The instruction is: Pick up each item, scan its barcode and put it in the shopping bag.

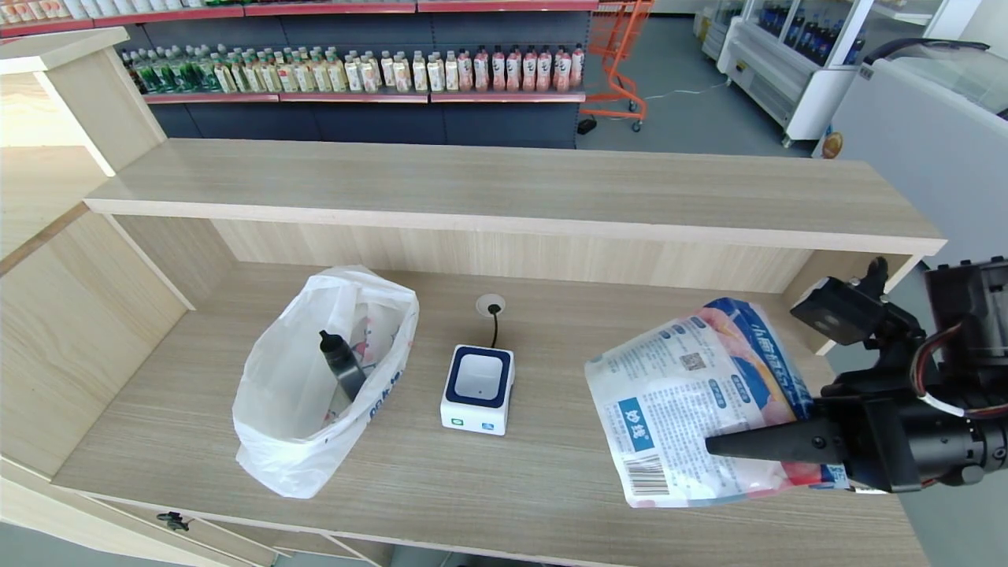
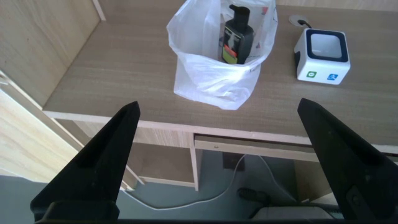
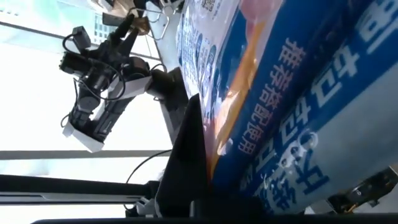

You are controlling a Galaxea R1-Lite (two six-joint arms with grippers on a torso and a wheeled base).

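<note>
Right gripper (image 1: 756,442) is clamped on the snack packet (image 1: 693,394), held above the counter (image 1: 394,488) right of the scanner (image 1: 477,387). Barcode (image 1: 647,475) faces up, so a straight pass might not read; the pinch looks edge-on (hard to tell), could slip. Left gripper (image 2: 217,106) is wide open, empty.

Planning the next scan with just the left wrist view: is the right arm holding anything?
Observer: Yes. The right pincer is shut on a blue and white packet.
Operator: Is it over the scanner?
Observer: No. It is held above the counter, off to the right of the scanner and apart from it.
Operator: Where is its barcode?
Observer: The barcode sits at the packet's near lower corner, on the face turned up toward the head camera.
</note>
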